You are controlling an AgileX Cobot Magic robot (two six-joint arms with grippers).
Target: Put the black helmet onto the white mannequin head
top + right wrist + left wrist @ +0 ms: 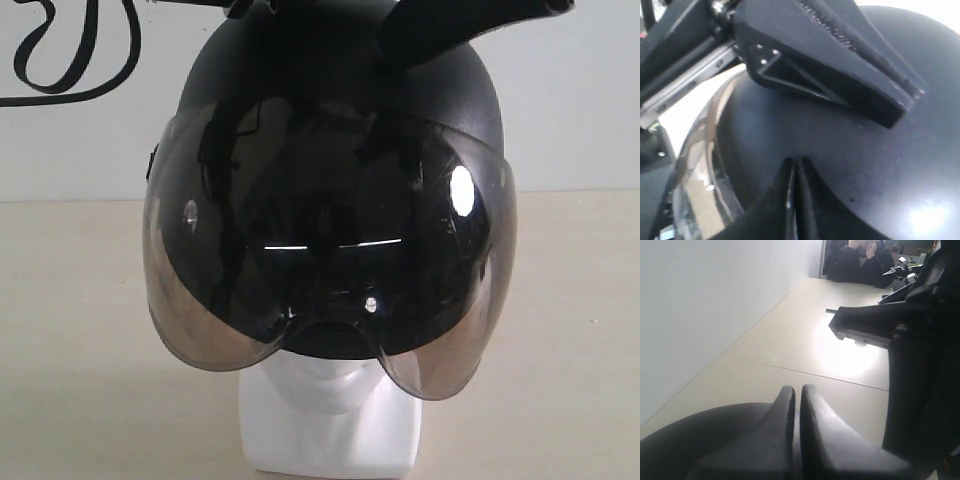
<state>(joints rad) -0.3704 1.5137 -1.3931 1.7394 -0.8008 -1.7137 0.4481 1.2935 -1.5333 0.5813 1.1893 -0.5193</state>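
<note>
- The left gripper (796,390), jaws pinched together on nothing, sits at the crown of the black helmet (330,90), toward 11 o'clock.
- The helmet covers the white mannequin head (325,385); only the chin and neck base (330,440) show at 6 o'clock, under the visor (200,310).
- The right gripper (795,162), jaws likewise closed and empty, is on the crown near 1 o'clock. Pressing evenly with both should seat the helmet squarely, and lifting straight up avoids dragging it askew.

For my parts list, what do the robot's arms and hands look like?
The left hand and right hand are matte black, each with two smooth fingers tapering to narrow tips. In the right wrist view, the left hand's finger carries a ribbed strip, with a silver rail at its base. The arm in the exterior view is black too.
</note>
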